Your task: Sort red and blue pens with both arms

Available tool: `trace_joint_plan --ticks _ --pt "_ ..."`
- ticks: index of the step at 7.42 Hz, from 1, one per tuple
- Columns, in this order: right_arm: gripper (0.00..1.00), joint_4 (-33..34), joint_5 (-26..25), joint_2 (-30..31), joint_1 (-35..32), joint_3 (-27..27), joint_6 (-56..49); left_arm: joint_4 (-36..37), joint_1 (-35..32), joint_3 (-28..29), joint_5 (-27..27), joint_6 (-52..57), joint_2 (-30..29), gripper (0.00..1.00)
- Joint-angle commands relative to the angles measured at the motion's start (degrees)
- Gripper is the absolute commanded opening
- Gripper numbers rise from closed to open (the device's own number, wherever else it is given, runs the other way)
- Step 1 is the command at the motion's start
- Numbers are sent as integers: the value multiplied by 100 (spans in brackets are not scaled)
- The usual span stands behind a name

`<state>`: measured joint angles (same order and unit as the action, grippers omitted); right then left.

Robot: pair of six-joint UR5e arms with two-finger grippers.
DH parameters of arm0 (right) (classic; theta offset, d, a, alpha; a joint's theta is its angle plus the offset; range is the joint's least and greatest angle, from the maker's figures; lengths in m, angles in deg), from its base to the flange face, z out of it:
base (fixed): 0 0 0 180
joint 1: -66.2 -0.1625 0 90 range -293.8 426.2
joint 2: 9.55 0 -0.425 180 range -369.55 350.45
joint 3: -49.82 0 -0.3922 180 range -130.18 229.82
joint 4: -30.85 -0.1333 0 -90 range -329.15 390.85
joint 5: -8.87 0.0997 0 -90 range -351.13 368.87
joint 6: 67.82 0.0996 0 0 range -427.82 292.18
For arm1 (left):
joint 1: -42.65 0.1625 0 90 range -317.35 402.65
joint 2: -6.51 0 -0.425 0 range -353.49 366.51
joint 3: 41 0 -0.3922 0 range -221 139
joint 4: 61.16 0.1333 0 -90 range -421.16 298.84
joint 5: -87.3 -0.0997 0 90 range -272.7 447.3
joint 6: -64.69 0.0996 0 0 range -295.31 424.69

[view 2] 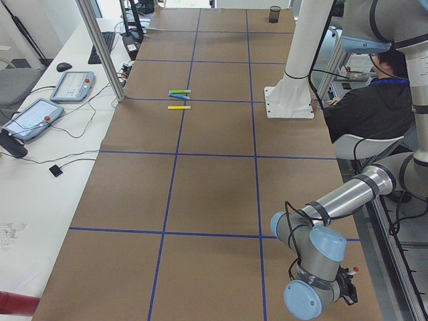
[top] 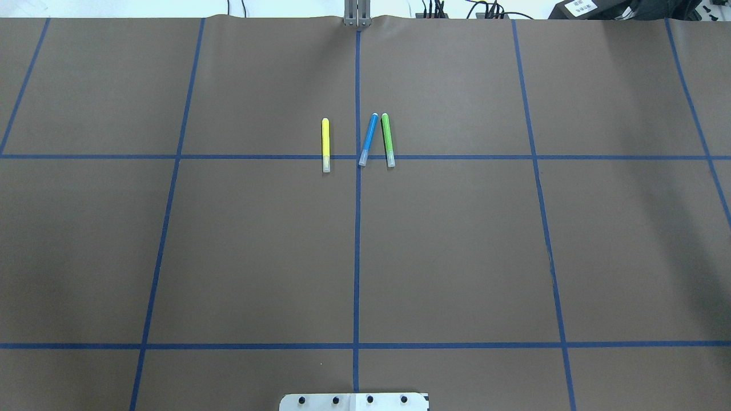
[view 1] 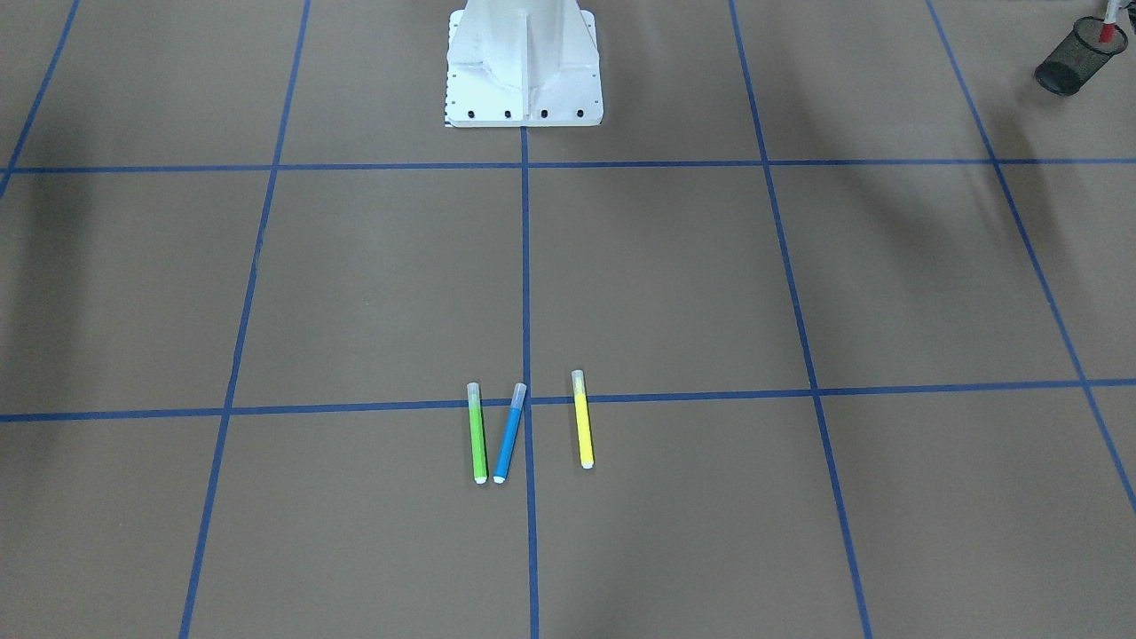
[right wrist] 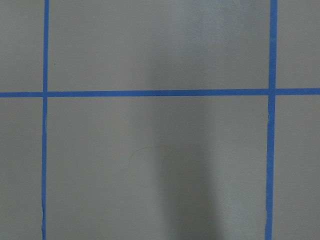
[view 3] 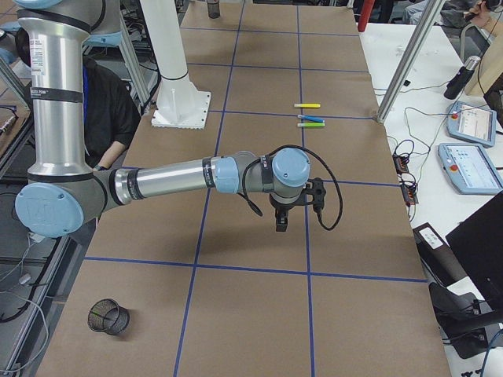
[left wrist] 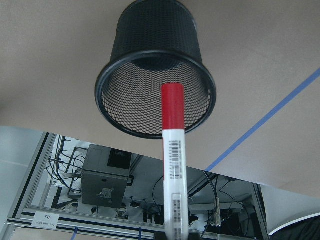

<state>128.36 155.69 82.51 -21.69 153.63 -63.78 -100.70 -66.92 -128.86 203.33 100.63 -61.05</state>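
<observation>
Left pincer (view 2: 349,286) pinches the red pen (left wrist: 172,165) cap-first over the mesh cup (left wrist: 155,75), front view's upper right, probably ready to drop. Blue pen (view 1: 510,432) lies low-centre on the table (view 1: 355,293); right pincer (view 3: 280,222): open and empty.

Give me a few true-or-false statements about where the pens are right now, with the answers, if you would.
1. The blue pen lies between the green marker and the yellow marker. True.
2. The red-capped pen lies on the table beside the yellow marker. False: it is in the air, cap toward the black mesh cup.
3. The blue pen stands in a mesh cup. False: it lies flat on the brown table cover.
4. The green marker is nearer the blue pen than the yellow marker is. True.
</observation>
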Motion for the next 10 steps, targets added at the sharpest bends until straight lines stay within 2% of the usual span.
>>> trace_joint_plan --ticks 1,5,10 --pt "100 -3 -3 -4 0 8 1 -10 -12 164 -10 10 -73 0" --pt "100 6 5 14 0 51 1 -19 -20 402 -2 1 -389 0" --pt "100 32 5 101 0 210 1 -19 -64 437 7 1 -424 0"
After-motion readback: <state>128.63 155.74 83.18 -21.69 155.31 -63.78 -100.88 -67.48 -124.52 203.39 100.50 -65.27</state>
